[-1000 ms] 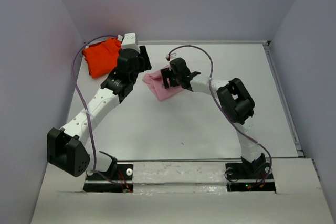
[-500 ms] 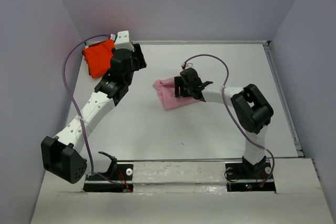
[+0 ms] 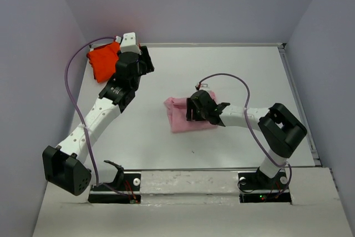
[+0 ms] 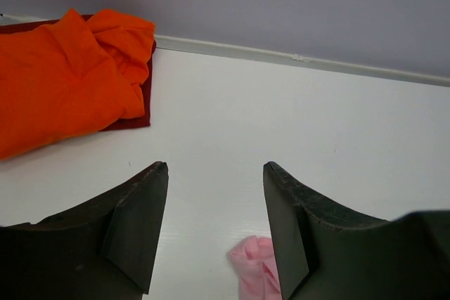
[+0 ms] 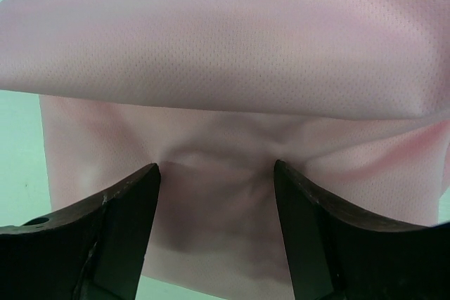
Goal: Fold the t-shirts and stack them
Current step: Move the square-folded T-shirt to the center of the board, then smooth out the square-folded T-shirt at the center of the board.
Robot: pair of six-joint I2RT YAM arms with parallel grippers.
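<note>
Your right gripper has its jaws spread apart with nothing pinched between them. The pink t-shirt fills the view under and beyond the fingers, and a thick fold of it crosses just past the tips. From above, that gripper sits low on the right side of the pink bundle, which lies crumpled near the middle of the white table.

Your left gripper is also released and holds nothing. It hangs over bare tabletop, with the orange-red t-shirt ahead and to its left. That shirt is bunched in the far left corner, close against the pale strip at the foot of the back wall.

The two shirts lie well apart. Plain lavender-grey walls close in the left, far and right sides. Bare white surface runs between the shirts, across the far right, and toward the near edge.
</note>
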